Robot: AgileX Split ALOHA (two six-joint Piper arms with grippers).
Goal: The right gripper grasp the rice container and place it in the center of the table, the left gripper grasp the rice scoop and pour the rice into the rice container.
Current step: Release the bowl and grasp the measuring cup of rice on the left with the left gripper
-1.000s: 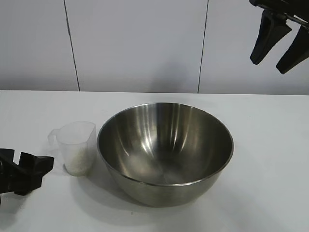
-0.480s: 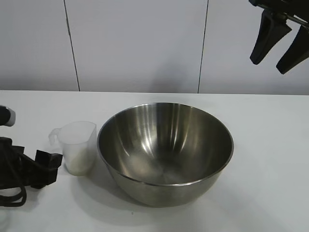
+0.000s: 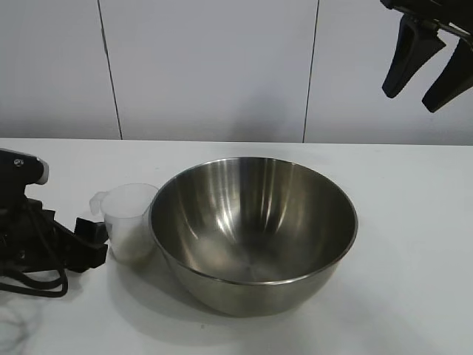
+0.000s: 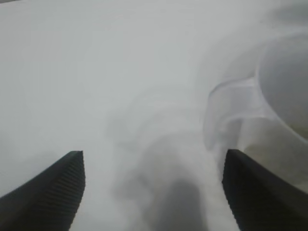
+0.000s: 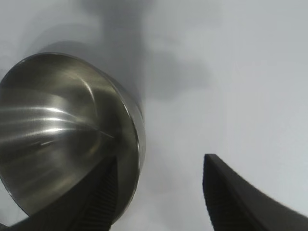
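Note:
The rice container (image 3: pixel 255 229), a big shiny steel bowl, stands mid-table (image 3: pixel 414 296). Against its left side stands the rice scoop (image 3: pixel 130 220), a small clear cup with its handle turned left and pale rice (image 3: pixel 133 248) low inside. My left gripper (image 3: pixel 94 244) lies low on the table just left of the scoop, open; in the left wrist view the left gripper (image 4: pixel 154 153) holds nothing and the scoop (image 4: pixel 250 110) sits just off one fingertip. My right gripper (image 3: pixel 410 100) hangs open high at the upper right. Seen from the right wrist, the right gripper (image 5: pixel 161 161) is empty, with the bowl (image 5: pixel 62 130) below to the left.
A pale panelled wall (image 3: pixel 214 66) runs behind the table. The left arm's black cable (image 3: pixel 33 285) loops on the tabletop at the left edge. Bare white table lies right of the bowl and in front of it.
My left gripper has slid right along the table up to the scoop's handle. The scoop has shifted slightly right, against the bowl. The right gripper has stayed put.

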